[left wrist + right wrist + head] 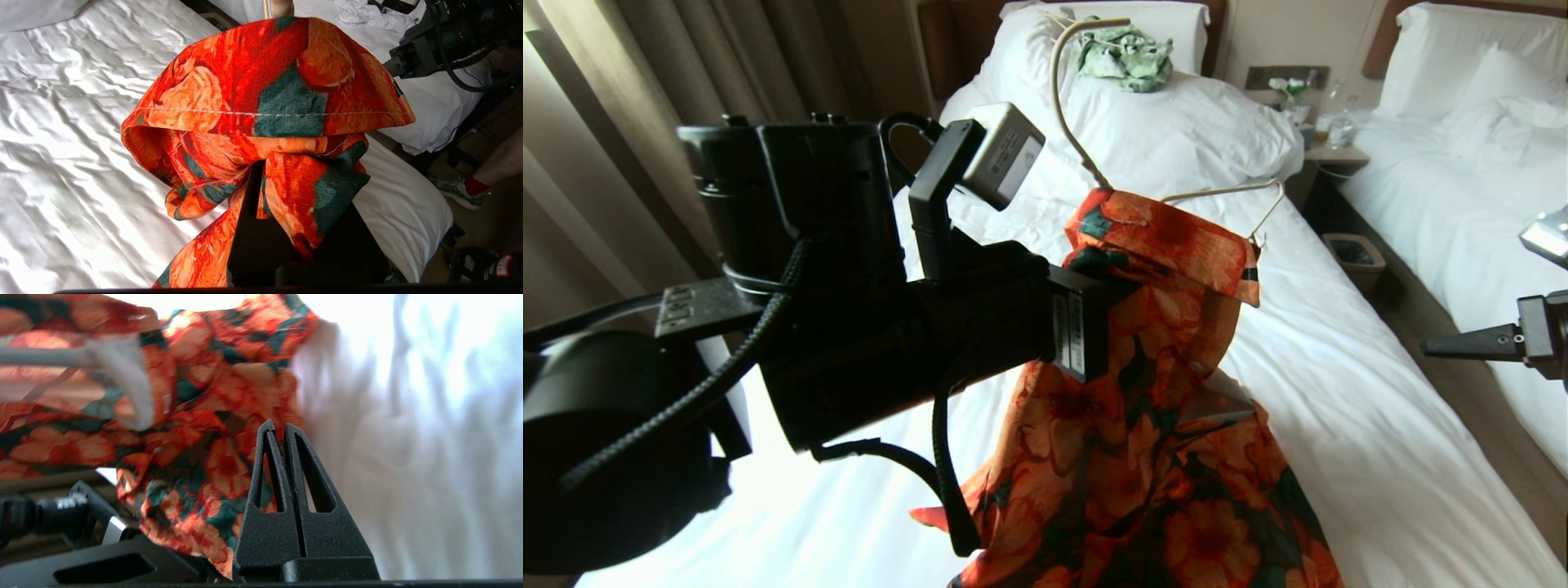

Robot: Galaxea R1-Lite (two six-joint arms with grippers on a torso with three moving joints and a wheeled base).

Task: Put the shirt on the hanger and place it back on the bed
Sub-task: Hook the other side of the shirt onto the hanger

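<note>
The orange-flowered shirt (1160, 457) hangs above the bed (1339, 408), draped over one shoulder of the cream hanger (1058, 90). The hanger's hook points up and its other shoulder end (1262, 216) sticks out bare. My left gripper (1115, 327) is shut on a bunched fold of the shirt (286, 94) just under the collar; one dark finger (253, 192) shows and cloth covers the other. Off to the right, my right gripper (1429, 349) hangs shut and empty, apart from the shirt. In its wrist view that gripper (280, 426) sits beside the shirt (212, 465) and a hanger end (135, 396).
A pale green-and-white garment (1127, 53) lies by the pillows. A second bed (1462, 204) stands to the right across a narrow aisle holding a waste bin (1352, 253) and a nightstand (1335, 151). Curtains (605, 122) hang at left. A person's leg and shoe (457, 188) are near the bed.
</note>
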